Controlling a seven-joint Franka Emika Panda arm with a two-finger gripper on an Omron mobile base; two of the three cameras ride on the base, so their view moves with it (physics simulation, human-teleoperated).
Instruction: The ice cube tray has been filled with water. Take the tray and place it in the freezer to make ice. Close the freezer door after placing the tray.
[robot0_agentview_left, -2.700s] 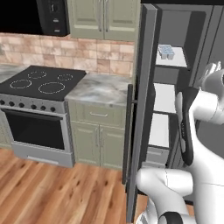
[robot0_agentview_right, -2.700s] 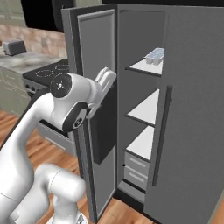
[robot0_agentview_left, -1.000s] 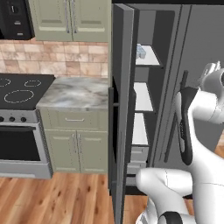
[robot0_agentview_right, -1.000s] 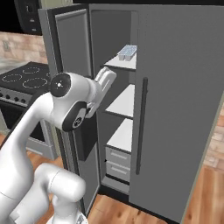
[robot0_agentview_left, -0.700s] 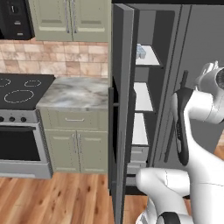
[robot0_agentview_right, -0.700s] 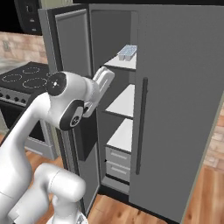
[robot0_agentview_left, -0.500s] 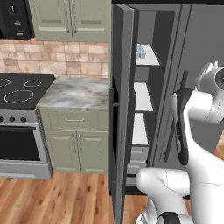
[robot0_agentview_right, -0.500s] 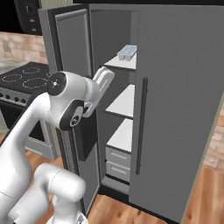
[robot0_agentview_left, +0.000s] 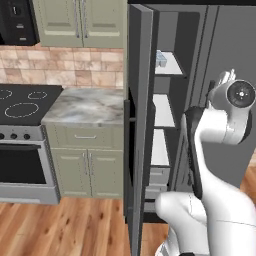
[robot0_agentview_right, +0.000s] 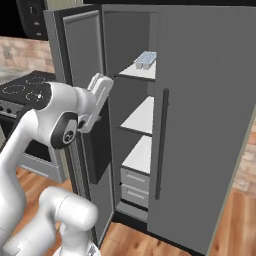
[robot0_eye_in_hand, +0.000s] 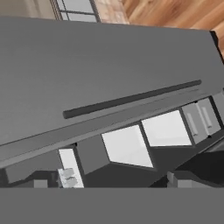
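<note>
The ice cube tray (robot0_agentview_right: 146, 60) lies on the top white shelf of the freezer (robot0_agentview_right: 137, 125), its pale blue water cells just visible. The same tray (robot0_agentview_left: 161, 58) shows behind the door edge, and small at the lower left of the rolled hand view (robot0_eye_in_hand: 67, 177). The freezer door (robot0_agentview_right: 82, 65) stands wide open, seen edge-on in the left base view (robot0_agentview_left: 137, 125). My gripper (robot0_agentview_right: 103, 81) is raised beside the door's inner face, well below and left of the tray, open and holding nothing. Its white hand (robot0_agentview_left: 225, 80) is in front of the fridge.
The fridge's plain grey door (robot0_agentview_right: 200, 125) is shut, with a dark bar handle (robot0_agentview_right: 161, 145). Two lower white shelves and drawers (robot0_agentview_right: 135, 187) sit under the tray. A marble counter (robot0_agentview_left: 85, 105), stove (robot0_agentview_left: 20, 105) and green cabinets stand left of the door. The floor is wood.
Earlier the base drove, shifting the whole scene left. Over the last second the wrist has turned and the hand has moved slightly toward the open door. The tray has stayed on its shelf.
</note>
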